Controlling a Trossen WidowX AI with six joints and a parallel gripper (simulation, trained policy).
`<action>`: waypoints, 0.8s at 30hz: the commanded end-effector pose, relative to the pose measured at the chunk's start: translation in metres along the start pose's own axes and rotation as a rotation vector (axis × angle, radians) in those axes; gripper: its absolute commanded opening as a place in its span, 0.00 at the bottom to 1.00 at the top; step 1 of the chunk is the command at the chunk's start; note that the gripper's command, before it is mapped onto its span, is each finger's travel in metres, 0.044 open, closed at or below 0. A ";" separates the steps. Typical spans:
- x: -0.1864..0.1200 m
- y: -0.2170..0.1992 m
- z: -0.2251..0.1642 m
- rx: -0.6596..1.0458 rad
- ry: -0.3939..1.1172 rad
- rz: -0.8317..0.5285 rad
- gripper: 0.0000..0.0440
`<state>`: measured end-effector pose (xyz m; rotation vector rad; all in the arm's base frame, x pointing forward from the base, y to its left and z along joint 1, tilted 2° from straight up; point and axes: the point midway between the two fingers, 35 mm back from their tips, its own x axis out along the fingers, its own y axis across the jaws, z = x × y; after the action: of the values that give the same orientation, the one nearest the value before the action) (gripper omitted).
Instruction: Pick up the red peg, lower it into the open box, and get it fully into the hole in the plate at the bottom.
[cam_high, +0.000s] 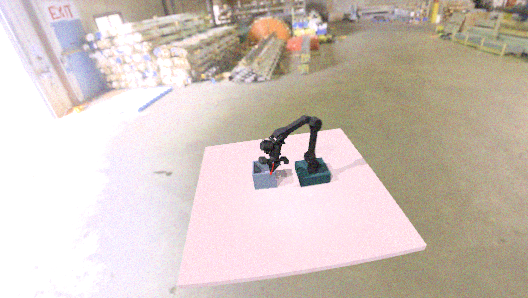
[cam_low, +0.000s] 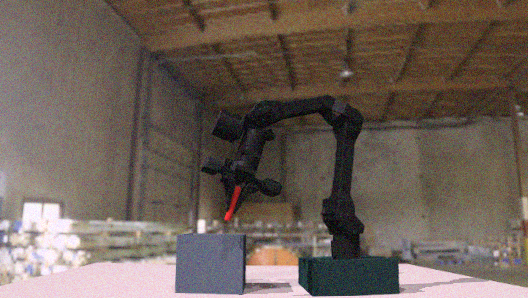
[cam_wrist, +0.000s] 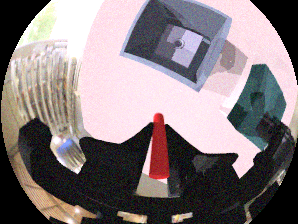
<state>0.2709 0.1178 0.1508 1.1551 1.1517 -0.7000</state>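
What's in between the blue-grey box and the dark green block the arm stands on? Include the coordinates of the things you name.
Nothing stands between the box (cam_high: 265, 181) (cam_low: 210, 264) (cam_wrist: 161, 72) and the green block (cam_high: 315, 179) (cam_low: 354, 276) (cam_wrist: 267, 87): only pink tabletop with shadow, as the exterior view shows.

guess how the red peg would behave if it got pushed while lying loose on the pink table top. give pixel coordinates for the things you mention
The slim, round-sided red peg (cam_high: 272, 168) (cam_low: 233, 203) (cam_wrist: 159, 150) would probably roll sideways, since its surface looks curved. It is likely stiff: it looks straight, with no visible sag, in the end effector (cam_high: 273, 169) (cam_low: 235, 200) (cam_wrist: 158, 126). Its smooth-looking sides may also let it slide a little.
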 end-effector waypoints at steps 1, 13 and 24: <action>-0.003 0.003 0.012 0.006 -0.023 0.001 0.00; -0.002 0.002 0.052 0.033 -0.074 -0.047 0.00; 0.005 0.000 0.082 0.049 -0.092 -0.100 0.00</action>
<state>0.2955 0.0456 0.1442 1.1045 1.1282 -0.8489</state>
